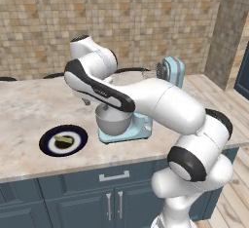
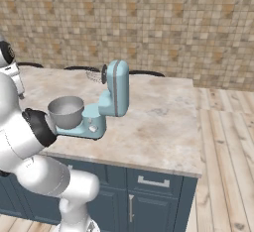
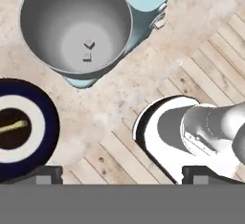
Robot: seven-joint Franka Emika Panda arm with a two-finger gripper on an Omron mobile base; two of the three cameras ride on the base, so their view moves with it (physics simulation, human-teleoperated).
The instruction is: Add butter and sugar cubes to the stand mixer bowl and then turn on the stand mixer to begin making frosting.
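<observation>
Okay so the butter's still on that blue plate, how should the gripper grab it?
Probably from straight above, fingers closing across the narrow width of the butter, at its middle. It lies flat as a slim stick in the centre of the dark blue plate, so its long sides are free. The plate's low rim makes a sideways approach awkward. The gripper looks open, fingertips wide apart, to the hand view.
</observation>
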